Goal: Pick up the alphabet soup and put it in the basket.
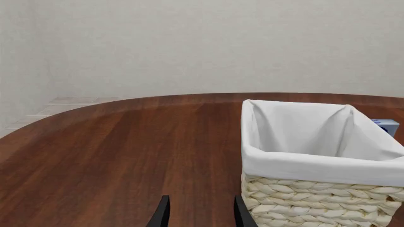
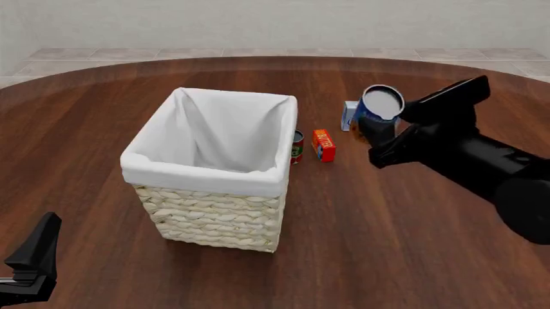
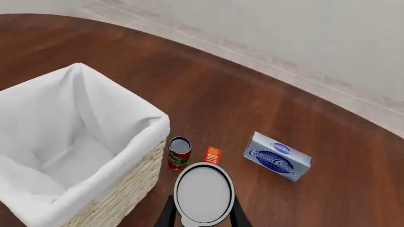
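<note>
Through my left wrist camera, my left hand (image 1: 200, 215) shows only two dark fingertips, spread apart with bare wood between them, grasping nothing. The basket (image 1: 315, 196) stands just beside them on the desk (image 1: 113, 156), its white liner folded over the rim, and a bit of a blue and white box (image 1: 386, 126) peeks out behind it.

From the front camera, my right hand (image 2: 378, 132) holds the alphabet soup (image 2: 380, 106) in the air, lifted clear of the desk, silver-grey top facing the camera. The can is toward the far right part of the desk, well apart from the basket's rim. Near the desk's middle, the basket stands upright. Just beside its right wall stands a small red and green can (image 2: 297, 147), then a small orange box (image 2: 324, 145), with the blue and white box behind the soup can. My left hand sits low at the near left corner, away from everything.

Through my right wrist camera, my right hand's fingers (image 3: 165, 215) are clamped on either side of the alphabet soup, whose plain top fills the space between them. Beyond it lie the small can, the orange box and the cream cheese box, with the basket's open liner to one side.
</note>
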Available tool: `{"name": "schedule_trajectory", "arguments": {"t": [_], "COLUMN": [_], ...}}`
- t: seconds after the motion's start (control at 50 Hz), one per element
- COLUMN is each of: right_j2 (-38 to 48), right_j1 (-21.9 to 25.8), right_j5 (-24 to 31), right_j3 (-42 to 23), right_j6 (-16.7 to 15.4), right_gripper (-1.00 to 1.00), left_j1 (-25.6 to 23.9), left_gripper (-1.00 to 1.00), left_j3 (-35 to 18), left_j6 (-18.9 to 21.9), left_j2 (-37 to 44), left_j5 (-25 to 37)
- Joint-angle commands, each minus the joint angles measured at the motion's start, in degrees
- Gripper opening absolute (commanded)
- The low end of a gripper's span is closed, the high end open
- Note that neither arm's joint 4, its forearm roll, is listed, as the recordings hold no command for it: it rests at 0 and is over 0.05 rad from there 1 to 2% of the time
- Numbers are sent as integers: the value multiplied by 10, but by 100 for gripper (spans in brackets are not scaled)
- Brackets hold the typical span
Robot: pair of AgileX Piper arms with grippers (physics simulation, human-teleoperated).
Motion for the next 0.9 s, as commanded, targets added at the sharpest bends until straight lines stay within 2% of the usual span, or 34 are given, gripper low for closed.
{"name": "schedule_trajectory", "arguments": {"t": [0.02, 0.14, 0.42, 0.9], "right_j2": [-4, -4, 28, 122], "right_j1": [22, 30, 78, 165], "right_j5": [35, 53, 69, 88], "right_j3": [-62, -93, -151, -244], "right_j6": [6, 0, 9, 1], "right_gripper": [-100, -100, -100, -100], "left_j1": [0, 0, 0, 0], "left_gripper": [100, 100, 100, 100], "left_j3": [0, 0, 0, 0], "left_j6": [0, 0, 0, 0], "left_j2": [0, 0, 0, 0], "left_j5": [0, 0, 0, 0]}}
